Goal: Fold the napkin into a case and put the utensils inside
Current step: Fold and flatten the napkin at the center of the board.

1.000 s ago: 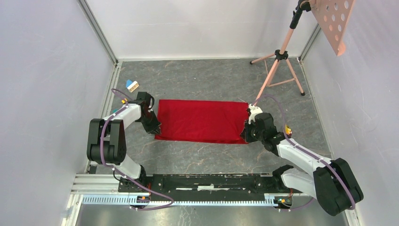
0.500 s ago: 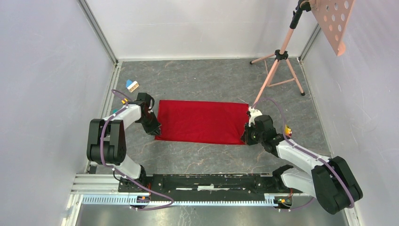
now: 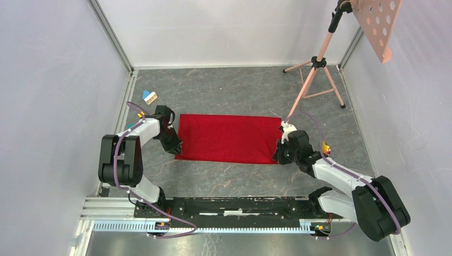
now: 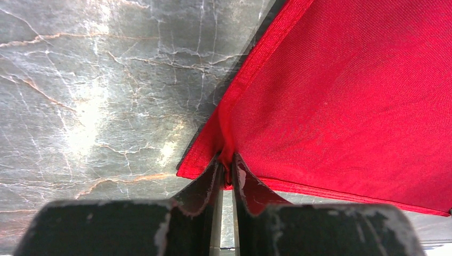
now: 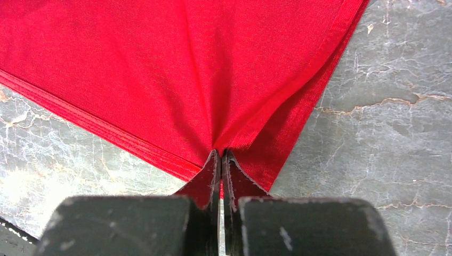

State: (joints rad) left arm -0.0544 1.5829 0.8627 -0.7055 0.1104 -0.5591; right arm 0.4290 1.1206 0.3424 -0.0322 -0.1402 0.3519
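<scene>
I see the napkin (image 3: 229,137) lying flat around the middle of the tabletop (image 3: 234,85) as a wide red rectangle, its long edges running left to right. In both wrist views the near edge shows more than one hem stacked, so the cloth is doubled over.

My left gripper (image 3: 176,147) sits at the napkin's near-left corner. Its fingertips (image 4: 217,169) are almost together, with only a thin slit between them, and the hem is puckered up between the tips, so it is pinching the cloth.

My right gripper (image 3: 278,154) is at the near-right corner. Its fingers (image 5: 213,162) are pressed together on a gathered bit of the cloth, which fans out in creases from the tips.

A small coloured block (image 3: 150,96) lies near the far-left corner of the tabletop, well apart from the napkin. A tripod stand (image 3: 314,64) is at the far-right corner.
</scene>
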